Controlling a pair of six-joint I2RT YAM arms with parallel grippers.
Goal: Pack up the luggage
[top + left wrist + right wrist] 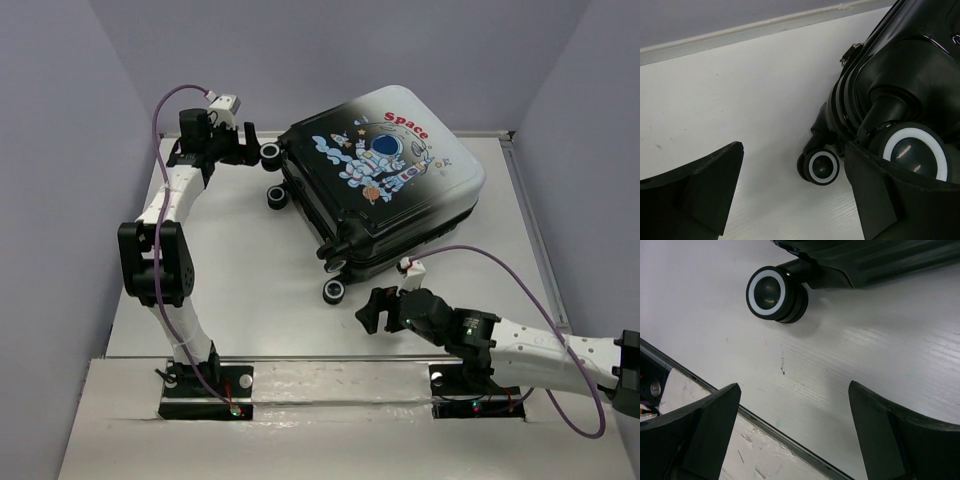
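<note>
The luggage [385,175] lies shut and flat at the back middle of the table, with the astronaut print and the red "Space" facing up and its wheels pointing left and toward me. My left gripper [247,140] is open beside the far-left wheel [270,153]. In the left wrist view the left gripper [793,146] holds nothing. Its right finger [880,200] lies close under a large wheel [915,152], and a smaller wheel [823,167] shows beyond. My right gripper [375,310] is open just short of the near wheel [334,290]. The right wrist view shows the right gripper [795,385] over bare table below that wheel [771,294].
The table's front seam [765,425] runs under my right gripper. A raised lip [740,35] marks the back edge at the grey wall. Purple cables [520,265] loop from both arms. Bare white table [250,270] lies left of and in front of the case.
</note>
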